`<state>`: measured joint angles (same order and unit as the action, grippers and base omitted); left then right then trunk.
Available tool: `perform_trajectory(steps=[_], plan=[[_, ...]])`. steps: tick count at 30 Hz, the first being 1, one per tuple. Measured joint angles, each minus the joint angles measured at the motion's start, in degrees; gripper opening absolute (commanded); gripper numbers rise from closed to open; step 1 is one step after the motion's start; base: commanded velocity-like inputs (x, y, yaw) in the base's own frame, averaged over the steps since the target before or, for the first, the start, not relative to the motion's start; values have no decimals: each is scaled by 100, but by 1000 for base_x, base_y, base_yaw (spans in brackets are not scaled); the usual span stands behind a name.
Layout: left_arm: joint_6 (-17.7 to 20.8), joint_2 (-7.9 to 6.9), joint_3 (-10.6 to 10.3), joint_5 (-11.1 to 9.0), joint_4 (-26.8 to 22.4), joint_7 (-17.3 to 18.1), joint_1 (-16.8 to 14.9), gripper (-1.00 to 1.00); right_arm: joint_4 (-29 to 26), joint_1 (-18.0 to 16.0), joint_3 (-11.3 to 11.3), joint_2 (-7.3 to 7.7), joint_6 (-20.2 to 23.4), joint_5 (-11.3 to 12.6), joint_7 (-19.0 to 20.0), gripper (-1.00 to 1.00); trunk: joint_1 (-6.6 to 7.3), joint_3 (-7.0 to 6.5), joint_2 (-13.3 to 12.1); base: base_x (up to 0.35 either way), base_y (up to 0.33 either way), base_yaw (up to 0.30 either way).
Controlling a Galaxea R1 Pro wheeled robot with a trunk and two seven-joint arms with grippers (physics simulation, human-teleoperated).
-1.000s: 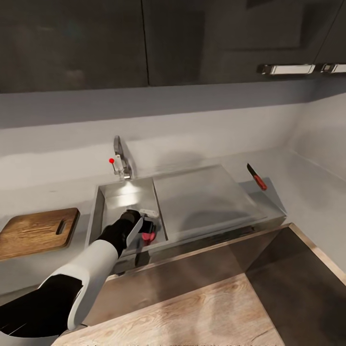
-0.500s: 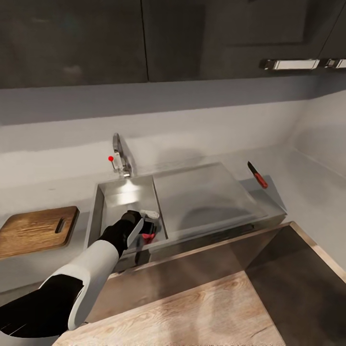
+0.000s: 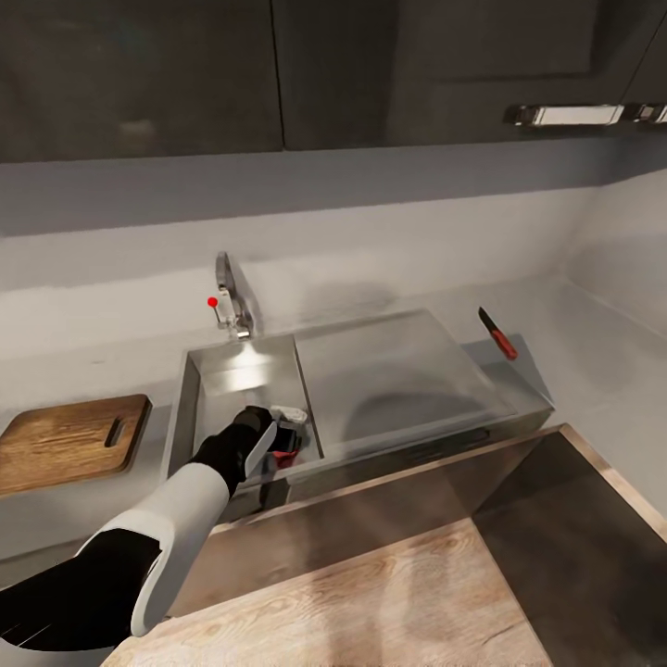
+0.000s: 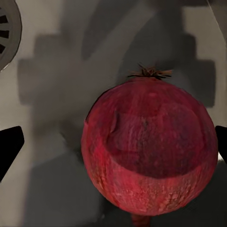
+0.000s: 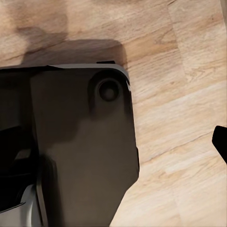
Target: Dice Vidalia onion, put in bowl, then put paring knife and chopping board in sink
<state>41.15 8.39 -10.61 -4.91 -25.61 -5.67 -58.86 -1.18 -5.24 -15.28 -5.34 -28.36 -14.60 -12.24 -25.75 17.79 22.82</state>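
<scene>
Spanning the frame, countertop (image 3: 83, 352) carries the sink (image 3: 398, 371); chopping board (image 3: 65, 440) lies left of the basin, paring knife (image 3: 497, 334) right of the drainboard; left gripper (image 3: 283, 445) reaches into the basin, jaws spread either side of the Vidalia onion (image 4: 149, 153), not clamped; right gripper: can't tell

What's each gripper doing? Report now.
Left gripper: open, fingers straddling the Vidalia onion in the sink, not yet clamped.
Right gripper: cannot tell; one fingertip in view.
</scene>
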Motion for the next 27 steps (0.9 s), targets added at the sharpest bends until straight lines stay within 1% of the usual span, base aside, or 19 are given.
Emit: perform_trajectory(steps=[6, 7, 19, 27], plan=[[0, 0, 0, 0, 1, 0, 2, 100, 0, 0, 0, 0, 0, 0, 0, 100, 0, 4, 0, 0, 0, 0], [0, -1, 0, 1, 5, 0, 2, -100, 0, 0, 0, 3, 0, 0, 0, 100, 0, 4, 0, 0, 0, 0], [-2, -8, 1, -20, 34, -2, 0, -100, 0, 0, 0, 9, 0, 0, 2, 100, 0, 1, 1, 0, 0, 0], [5, -16, 7, -2, -23, -17, 1, -100, 0, 0, 0, 9, 0, 0, 2, 100, 0, -59, 1, 0, 0, 0]])
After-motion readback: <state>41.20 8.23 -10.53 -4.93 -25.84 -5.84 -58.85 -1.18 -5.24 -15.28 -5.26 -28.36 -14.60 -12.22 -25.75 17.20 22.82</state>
